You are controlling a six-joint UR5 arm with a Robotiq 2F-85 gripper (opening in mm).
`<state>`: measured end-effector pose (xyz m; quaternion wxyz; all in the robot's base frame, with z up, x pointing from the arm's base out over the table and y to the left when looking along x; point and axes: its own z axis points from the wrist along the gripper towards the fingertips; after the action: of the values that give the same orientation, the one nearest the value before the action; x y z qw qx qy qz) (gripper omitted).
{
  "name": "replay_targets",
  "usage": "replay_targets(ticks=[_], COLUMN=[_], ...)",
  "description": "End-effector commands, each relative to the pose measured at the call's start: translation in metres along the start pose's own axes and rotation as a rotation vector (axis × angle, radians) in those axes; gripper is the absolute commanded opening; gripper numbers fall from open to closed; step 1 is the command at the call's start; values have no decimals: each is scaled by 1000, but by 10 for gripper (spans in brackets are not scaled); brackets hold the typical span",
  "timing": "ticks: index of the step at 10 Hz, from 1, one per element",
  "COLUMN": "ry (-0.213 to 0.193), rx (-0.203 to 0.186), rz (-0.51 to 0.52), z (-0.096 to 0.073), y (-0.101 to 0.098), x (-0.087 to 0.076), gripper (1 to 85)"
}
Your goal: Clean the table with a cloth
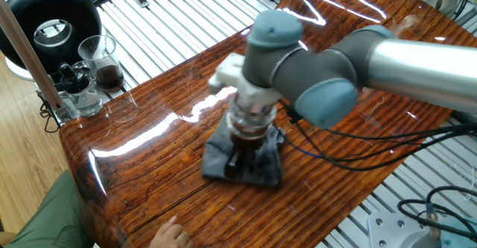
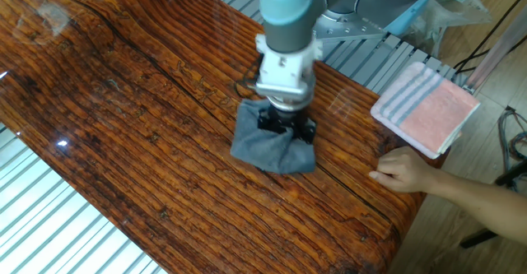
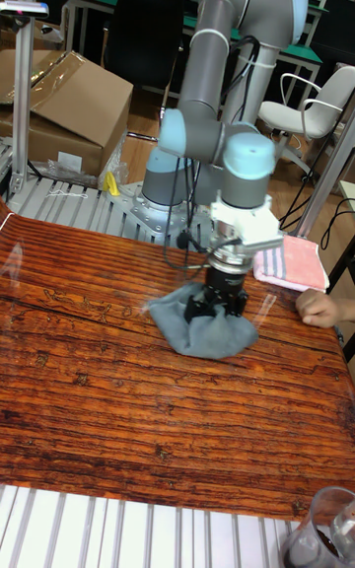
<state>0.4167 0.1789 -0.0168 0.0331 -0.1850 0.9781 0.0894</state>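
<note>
The blue-grey cloth [image 1: 262, 169] lies bunched on the glossy reddish-brown table [image 1: 149, 151], near the middle of its width. My gripper [image 1: 242, 157] points straight down and presses into the cloth's centre, its dark fingers shut on a fold of it. In the other fixed view the cloth [image 2: 268, 152] spreads out below and to the left of the gripper [image 2: 286, 128] on the table [image 2: 123, 101]. The tall fixed view shows the cloth [image 3: 192, 329] under the gripper [image 3: 219, 307], bunched up on the table [image 3: 99, 410]. The fingertips are buried in the fabric.
A glass beaker of dark liquid [image 1: 102, 60] and a black round device [image 1: 48, 24] stand by the table's end. A folded pink-striped towel [image 2: 426, 107] lies at the corner, and a person's hand [image 2: 403, 173] rests on the table edge close to it. Another glass [image 3: 320, 529] stands at the front edge.
</note>
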Motion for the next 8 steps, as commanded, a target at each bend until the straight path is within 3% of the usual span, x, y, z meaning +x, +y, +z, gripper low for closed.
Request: replay_targets(ticks=[1, 4, 6, 7, 8], ry=[-27, -8, -31, -43, -42], rx=[-1, 14, 54, 16, 22], rz=[78, 127, 132, 127, 125], z=[11, 2, 18, 20, 18], y=[45, 71, 75, 79, 77], x=[-15, -24, -35, -43, -43], gripper=[10, 10, 10, 10, 10])
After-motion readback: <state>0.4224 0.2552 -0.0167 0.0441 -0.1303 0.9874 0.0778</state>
